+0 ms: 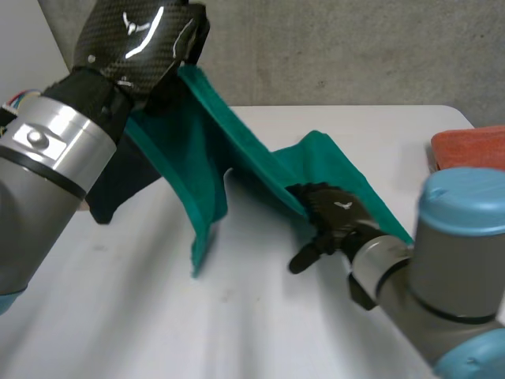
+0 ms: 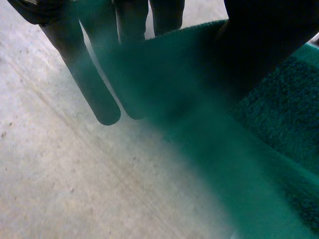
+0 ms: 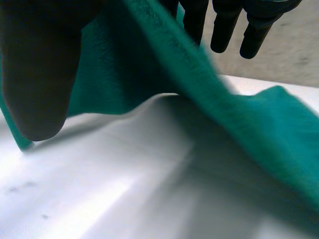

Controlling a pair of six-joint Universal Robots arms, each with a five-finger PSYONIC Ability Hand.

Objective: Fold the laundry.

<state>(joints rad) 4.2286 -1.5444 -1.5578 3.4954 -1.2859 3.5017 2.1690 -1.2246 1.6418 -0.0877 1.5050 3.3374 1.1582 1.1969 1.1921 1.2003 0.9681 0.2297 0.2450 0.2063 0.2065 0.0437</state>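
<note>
A green towel [image 1: 207, 162] hangs from my raised left hand [image 1: 150, 43] at the back left and runs down across the table [image 1: 260, 316] to my right hand [image 1: 338, 215]. In the left wrist view the towel's [image 2: 279, 119] upper edge is pinched between the straight fingers [image 2: 97, 94] and the thumb. My right hand is at the towel's lower edge near the table's middle. In the right wrist view that edge [image 3: 199, 74] passes loosely between the thumb [image 3: 40, 74] and the straight fingers [image 3: 224, 27], which stand apart. The far part of the towel lies flat on the table.
An orange-red folded cloth [image 1: 469, 148] lies at the table's right edge. A dark cloth [image 1: 118, 189] sits under my left arm at the left. A grey wall runs behind the table.
</note>
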